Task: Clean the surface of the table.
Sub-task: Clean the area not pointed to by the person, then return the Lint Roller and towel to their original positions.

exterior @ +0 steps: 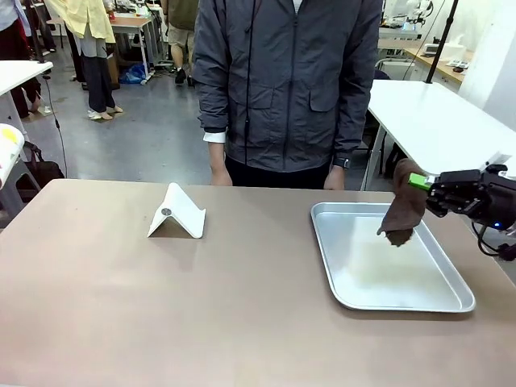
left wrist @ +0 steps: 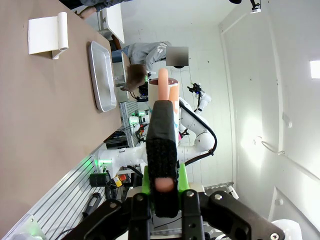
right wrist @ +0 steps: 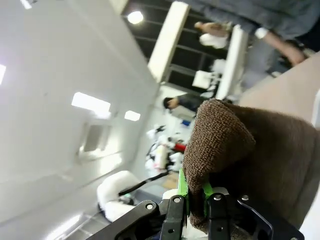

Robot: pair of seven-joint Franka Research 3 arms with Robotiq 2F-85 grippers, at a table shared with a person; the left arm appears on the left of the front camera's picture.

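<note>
so: right gripper (exterior: 419, 182) grips brown cloth (exterior: 401, 214) over steel tray (exterior: 324, 254)

it reaches in level from the table (exterior: 201, 306) at its right edge, jaws clamped on the cloth, which hangs over the tray's far right corner. left gripper (left wrist: 162, 130): fingers pressed together, empty. open tabletop runs along the near edge and between tray and white folded stand (exterior: 177, 214).

Table (exterior: 242, 322) mid/near open; white stand (exterior: 177, 214) far-left, tray (exterior: 379, 278) (steel) right block.
</note>
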